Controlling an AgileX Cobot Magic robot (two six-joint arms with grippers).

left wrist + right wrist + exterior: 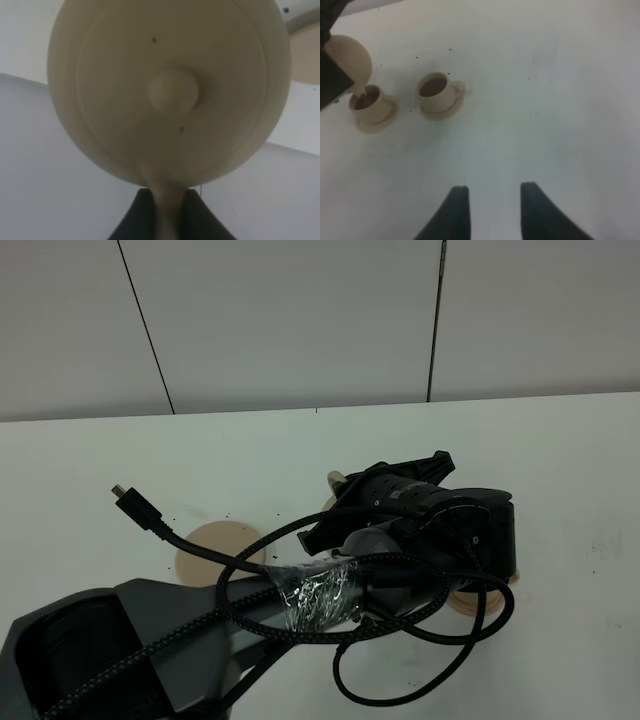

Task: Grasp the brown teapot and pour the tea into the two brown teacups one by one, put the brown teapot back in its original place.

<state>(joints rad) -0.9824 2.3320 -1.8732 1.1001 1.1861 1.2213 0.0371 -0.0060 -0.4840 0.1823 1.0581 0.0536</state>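
Observation:
The brown teapot (170, 90) fills the left wrist view, lid knob facing the camera. My left gripper (167, 220) is shut on its loop handle. In the right wrist view the teapot (347, 57) is tilted with its spout over one teacup (370, 105), which holds dark tea (364, 98). The second teacup (437, 95) stands on its saucer beside it, with tea (432, 86) inside. My right gripper (492, 210) is open and empty over bare table, apart from the cups. In the exterior high view my left arm (420, 530) hides the teapot and cups.
The wide round saucer (215, 550) lies empty on the white table (150, 460), left of the arm's wrist. A cup saucer's rim (478, 600) shows under the arm's right side. Black cables (400, 640) loop around the left arm.

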